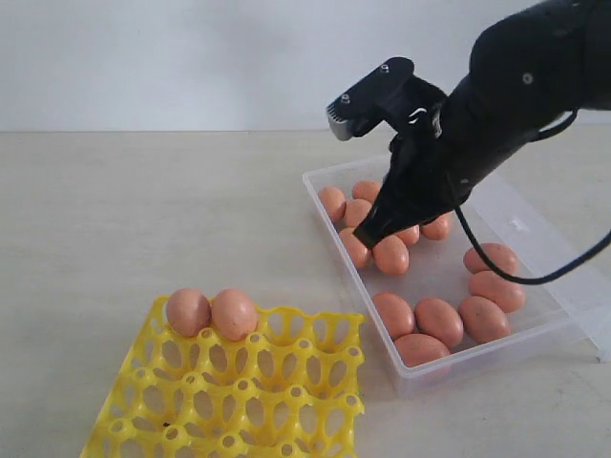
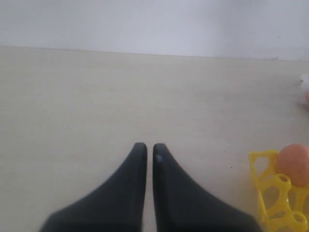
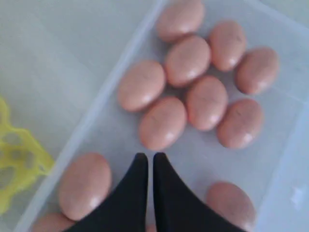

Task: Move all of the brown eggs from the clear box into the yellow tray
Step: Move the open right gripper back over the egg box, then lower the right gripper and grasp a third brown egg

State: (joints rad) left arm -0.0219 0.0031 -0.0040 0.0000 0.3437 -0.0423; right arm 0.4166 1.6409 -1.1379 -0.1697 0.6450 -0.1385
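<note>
**Exterior view.** We list a pale table (image 1: 143, 210). A shallow clear plastic box (image 1: 444, 272) stands toward the table's right side, with its hinged lid (image 1: 549, 229) lying open beyond it. A small mark on that lid is too small to read. Oval orange-brown eggs (image 1: 439, 321) lie loose in the box in two clusters, and some are hidden behind the arm. The black right gripper (image 1: 366, 240) points down over the far cluster, tips together. A bright yellow plastic egg tray (image 1: 286, 382) sits at the table's front edge, cut off below and apart from the box. Two eggs sit in its far-left cells. Bare table lies to the left of both.

**Left wrist view.** The left gripper (image 2: 149, 147) has its fingers together with nothing between them, over bare table. We see one tray corner with one egg, cut off at the picture's edge.

**Right wrist view.** The right gripper's fingers are pressed together and empty, above bare box floor between blurred eggs. A piece of the tray shows out of focus outside the box wall.
</note>
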